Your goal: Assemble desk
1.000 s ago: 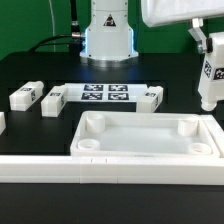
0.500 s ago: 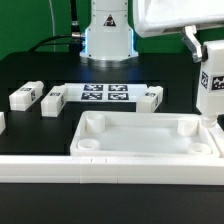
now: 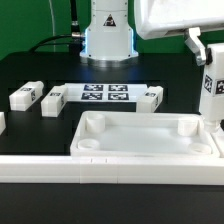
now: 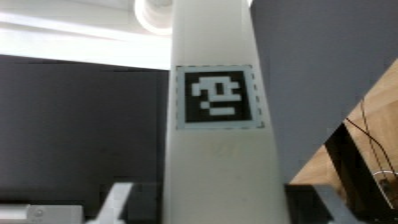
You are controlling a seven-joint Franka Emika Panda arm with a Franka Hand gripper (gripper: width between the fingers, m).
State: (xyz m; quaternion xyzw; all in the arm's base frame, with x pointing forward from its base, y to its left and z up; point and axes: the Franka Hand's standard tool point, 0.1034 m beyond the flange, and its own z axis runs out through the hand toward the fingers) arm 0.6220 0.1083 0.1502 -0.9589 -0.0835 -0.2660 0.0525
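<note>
The desk top [image 3: 78, 134], a white tray with a raised rim and round corner sockets, lies in the front middle of the table. My gripper [image 3: 207, 58] is shut on a white desk leg [image 3: 212, 92], held upright at the exterior view's right. The leg's lower end hangs just to the right of the far right socket [image 3: 187, 128]. In the wrist view the leg [image 4: 217, 150] fills the middle between my gripper's [image 4: 222, 205] fingers, its tag [image 4: 217, 97] facing the camera. Loose legs lie behind the top: two [image 3: 24, 96] [image 3: 54, 100] on the left and one [image 3: 152, 96] on the right.
The marker board [image 3: 106, 94] lies between the loose legs in front of the robot base [image 3: 108, 40]. A long low white rail [image 3: 100, 170] runs along the front of the desk top. Another white part [image 3: 2, 122] shows at the left edge.
The held leg has come down, closer to the far right corner of the desk top. Nothing else moved.
</note>
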